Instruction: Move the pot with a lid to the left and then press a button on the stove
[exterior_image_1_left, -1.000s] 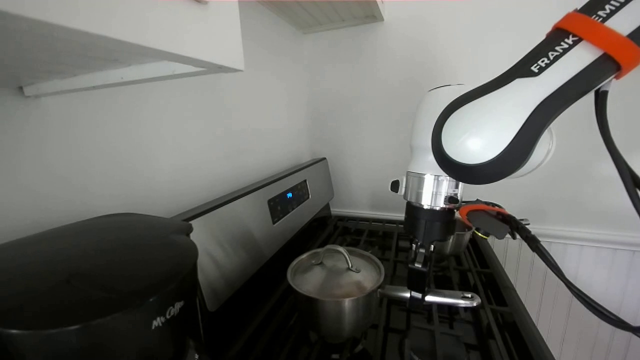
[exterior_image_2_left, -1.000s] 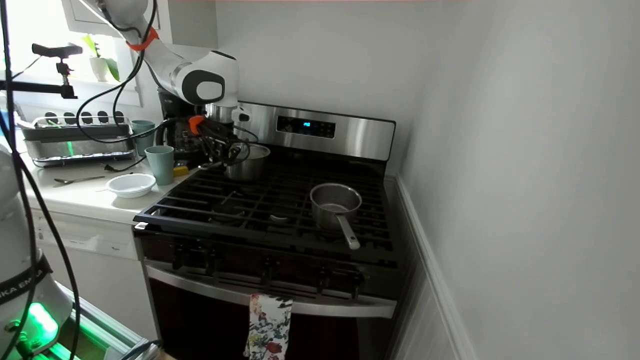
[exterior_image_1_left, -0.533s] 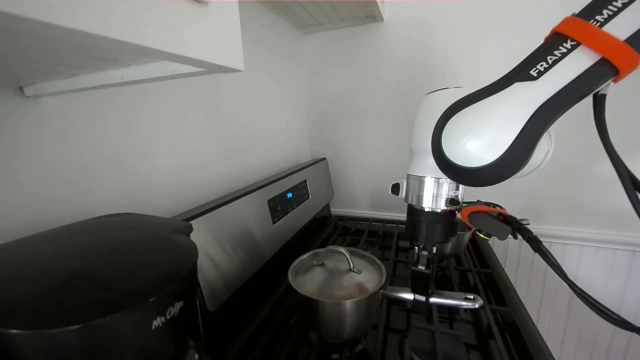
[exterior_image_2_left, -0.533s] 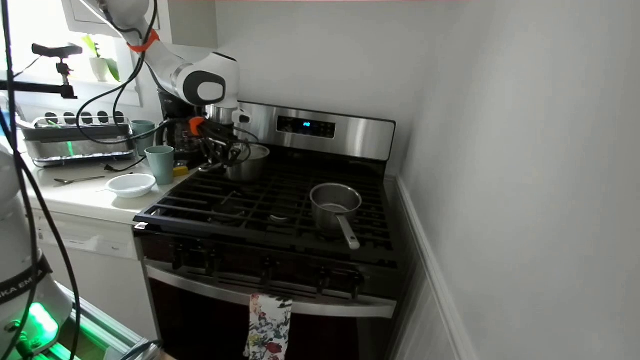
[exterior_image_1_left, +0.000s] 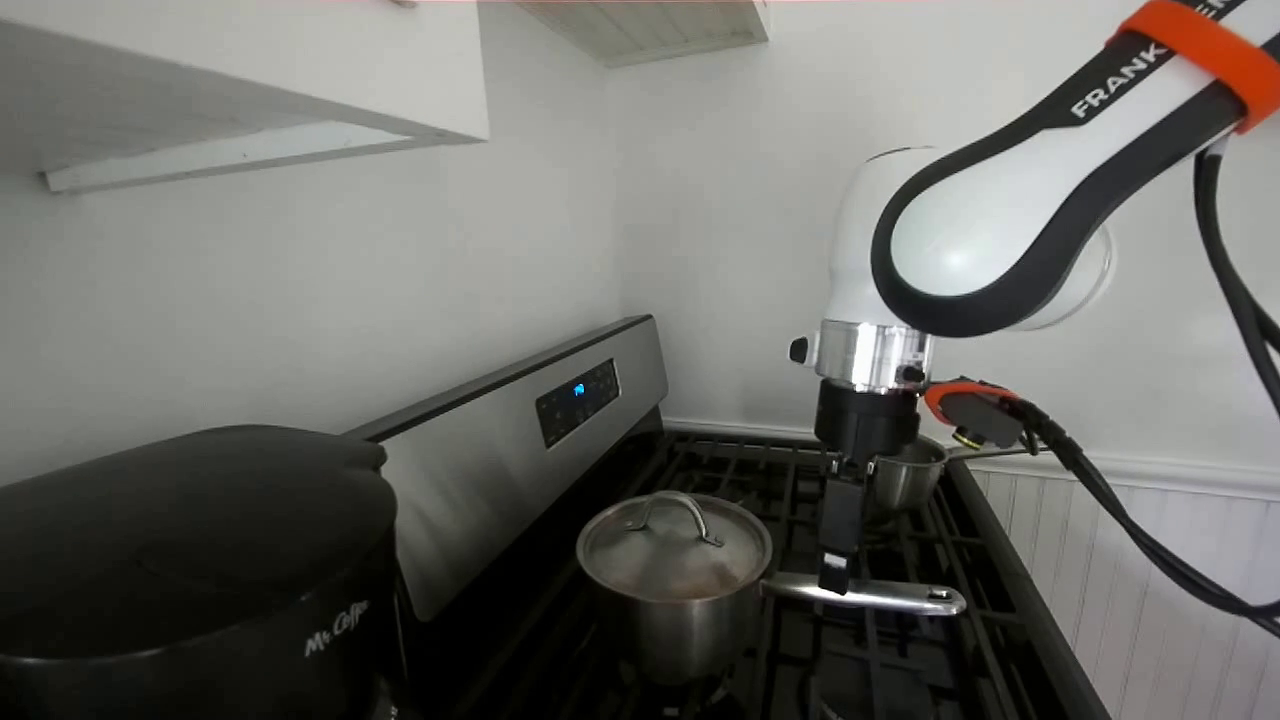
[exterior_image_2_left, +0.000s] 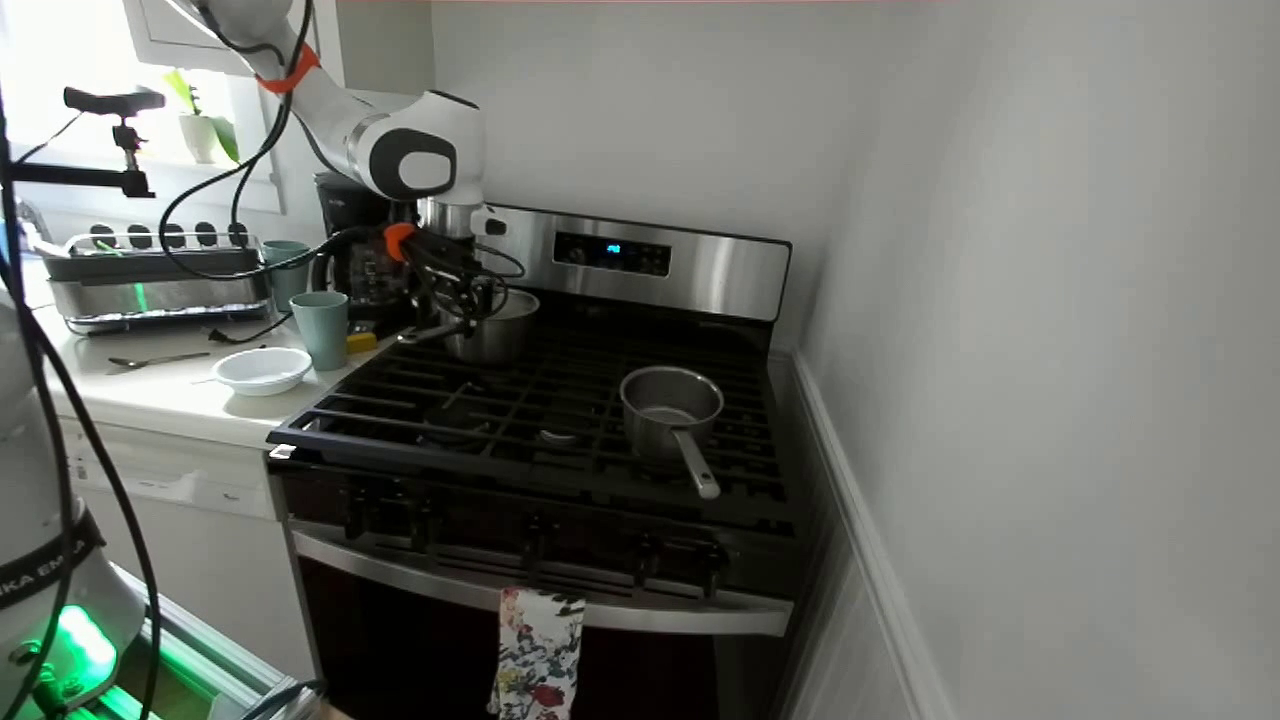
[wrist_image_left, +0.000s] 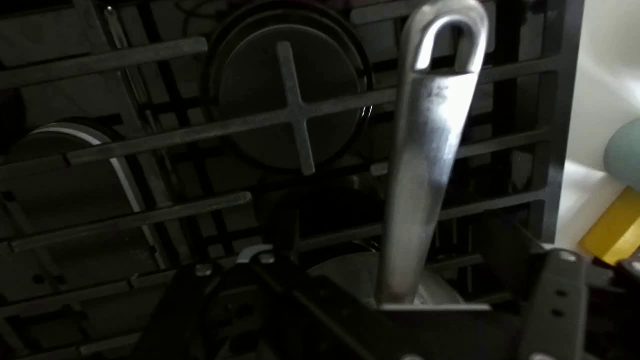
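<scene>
The steel pot (exterior_image_1_left: 680, 635) stands on the back left of the stove (exterior_image_2_left: 540, 465), its round lid (exterior_image_1_left: 655, 560) with an arched grip seated on top. Its long straight handle (exterior_image_1_left: 895, 597) points toward the stove's front. My gripper (exterior_image_1_left: 836, 578) is above that handle with its tips about level with it. In the wrist view the fingers (wrist_image_left: 287, 232) stand wide apart, the handle (wrist_image_left: 427, 150) passing between them without contact on either side. In an exterior view the gripper (exterior_image_2_left: 468, 325) partly covers the pot. Small buttons surround the blue display (exterior_image_2_left: 612, 250) on the stove's back panel.
A smaller lidless saucepan (exterior_image_2_left: 668, 415) sits on the stove's right side. The black coffee maker (exterior_image_1_left: 190, 540) stands beside the stove on the counter (exterior_image_2_left: 180, 395), with cups, a white bowl (exterior_image_2_left: 262, 370) and a yellow block (wrist_image_left: 612, 225). A wall (exterior_image_2_left: 960, 350) bounds the right.
The gripper was shut on the pot's handle and has now opened, rising a little. The pot settled slightly lower at first, then stayed in place.
</scene>
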